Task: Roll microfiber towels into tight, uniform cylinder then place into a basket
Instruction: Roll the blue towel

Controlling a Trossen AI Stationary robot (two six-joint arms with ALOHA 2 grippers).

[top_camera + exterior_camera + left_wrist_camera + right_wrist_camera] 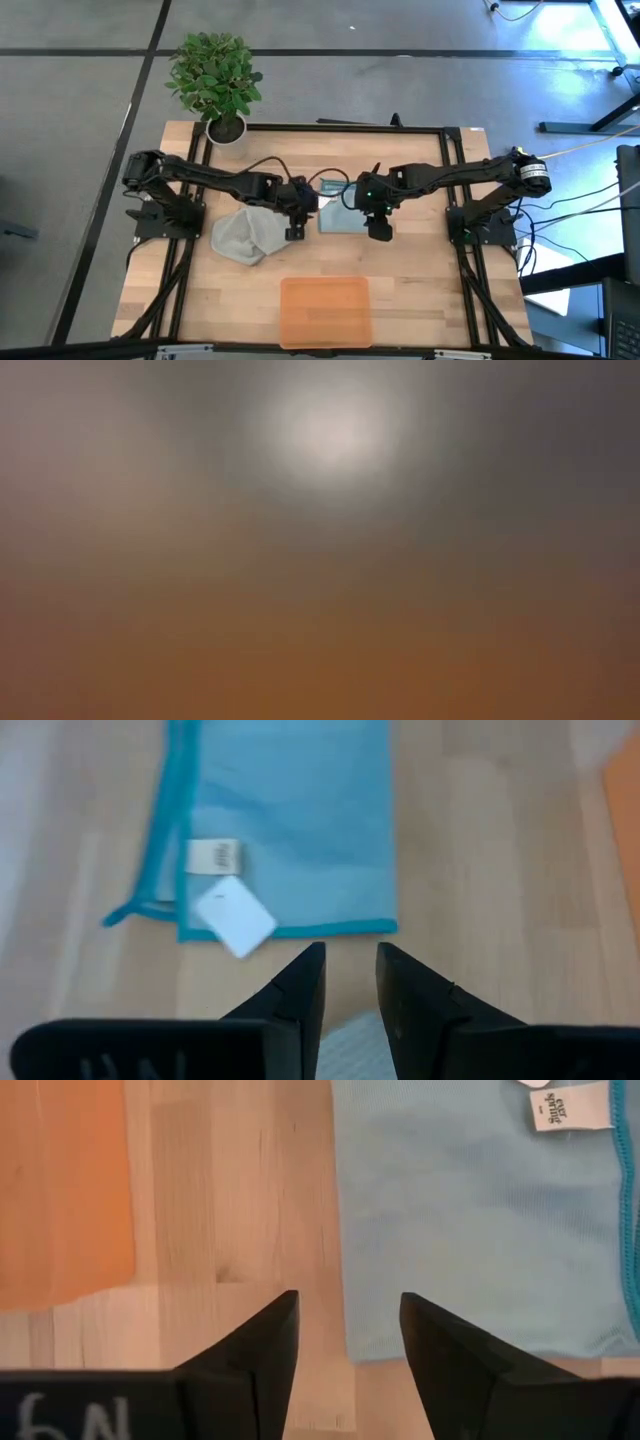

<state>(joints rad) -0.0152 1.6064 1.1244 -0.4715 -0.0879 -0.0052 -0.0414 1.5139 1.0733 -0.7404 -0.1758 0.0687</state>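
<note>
The pale blue towel (338, 217) lies flat on the table's middle, its labels showing in the left wrist view (290, 820). The light grey towel (245, 235) lies crumpled to its left. The orange tray (325, 310) stands at the near edge. My left gripper (296, 230) is at the grey towel's right edge, its fingers nearly together. My right gripper (379, 232) is open over the blue towel's near right corner (360, 1345), touching nothing. The low view is a blur. My left gripper is above the table near the grey towel's right edge (348, 1045). The fingers (305, 985) slant down toward the table's right. Whether there is any cloth between them, one layer or several, I cannot tell. The grey towel lies slack and bunched on the table.
A potted plant (215, 80) stands at the table's far left corner. A black frame (330, 128) runs round the table. Bare wood shows between the towels and the tray (230, 1190).
</note>
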